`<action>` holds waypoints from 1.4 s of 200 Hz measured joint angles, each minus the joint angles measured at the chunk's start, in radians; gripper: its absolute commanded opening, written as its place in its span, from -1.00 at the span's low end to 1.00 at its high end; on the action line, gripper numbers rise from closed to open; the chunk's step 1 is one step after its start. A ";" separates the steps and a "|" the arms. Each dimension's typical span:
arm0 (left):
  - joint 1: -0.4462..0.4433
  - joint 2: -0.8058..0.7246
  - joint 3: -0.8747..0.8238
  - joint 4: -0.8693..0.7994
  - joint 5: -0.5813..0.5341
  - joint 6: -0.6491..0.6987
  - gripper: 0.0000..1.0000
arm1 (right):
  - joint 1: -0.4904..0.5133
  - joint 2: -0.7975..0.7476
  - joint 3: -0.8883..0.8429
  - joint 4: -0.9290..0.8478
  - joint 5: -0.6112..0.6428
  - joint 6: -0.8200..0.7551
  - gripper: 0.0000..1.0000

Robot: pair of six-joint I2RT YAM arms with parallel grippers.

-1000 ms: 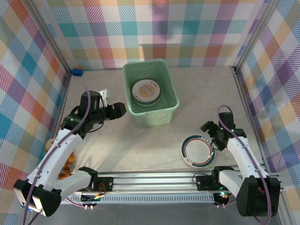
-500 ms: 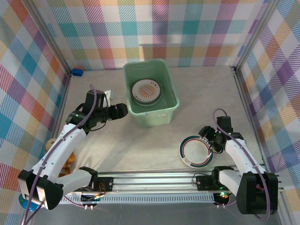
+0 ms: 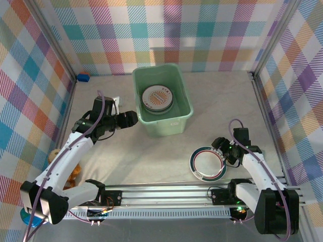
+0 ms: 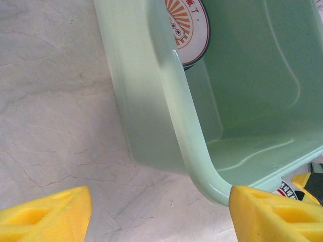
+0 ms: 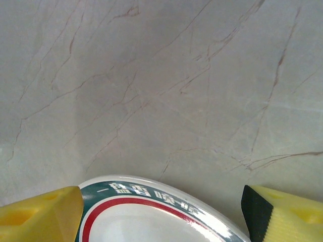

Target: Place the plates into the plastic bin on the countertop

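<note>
— Progress?
— A sunburst plate (image 3: 157,97) sits in the mint bin (image 3: 164,126) at twelve o'clock; the green-rimmed plate (image 3: 207,165) lies on the countertop (image 3: 146,156) at five.
— Fingers?
— My right gripper (image 3: 221,151) gapes around its rim; my left gripper (image 3: 128,119) gapes, empty.

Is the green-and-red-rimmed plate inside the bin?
No, the green-and-red-rimmed plate lies flat on the countertop, apart from the plastic bin.

Left arm (image 3: 64,162) rises from lower left of the frame, elbow bent, left end effector (image 3: 134,118) pointing right at mid-left, jaws wide apart. Right arm (image 3: 258,170) at lower right reaches up and leftward; right end effector (image 3: 218,148) angled down, jaws spread wide.
</note>
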State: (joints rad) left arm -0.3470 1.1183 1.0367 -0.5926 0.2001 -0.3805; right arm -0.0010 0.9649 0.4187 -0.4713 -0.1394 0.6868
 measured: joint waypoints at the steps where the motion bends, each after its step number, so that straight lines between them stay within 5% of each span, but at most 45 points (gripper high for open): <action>1: 0.000 0.001 0.000 0.000 0.000 0.000 0.44 | 0.000 0.000 0.000 0.000 -0.001 0.000 0.64; 84: 0.000 0.022 0.000 0.007 0.000 0.000 0.44 | 0.000 -0.013 -0.008 0.029 -0.043 -0.019 0.68; 141: 0.000 0.036 0.000 0.021 0.000 0.001 0.44 | 0.000 -0.045 -0.013 0.014 -0.059 -0.041 0.48; 168: 0.000 0.045 0.000 0.023 0.000 0.004 0.44 | 0.000 -0.011 0.053 -0.082 -0.025 -0.041 0.57; 244: 0.001 0.053 -0.002 0.023 0.000 0.021 0.45 | 0.014 0.104 0.341 -0.251 -0.020 0.172 0.58; 280: 0.007 0.053 -0.013 0.023 0.000 0.031 0.45 | 0.134 0.212 0.364 -0.269 -0.026 0.310 0.70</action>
State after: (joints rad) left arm -0.3401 1.1713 1.0233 -0.5694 0.2005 -0.3492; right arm 0.1329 1.1774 0.7822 -0.7399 -0.1654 0.9966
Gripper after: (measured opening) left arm 0.722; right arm 0.827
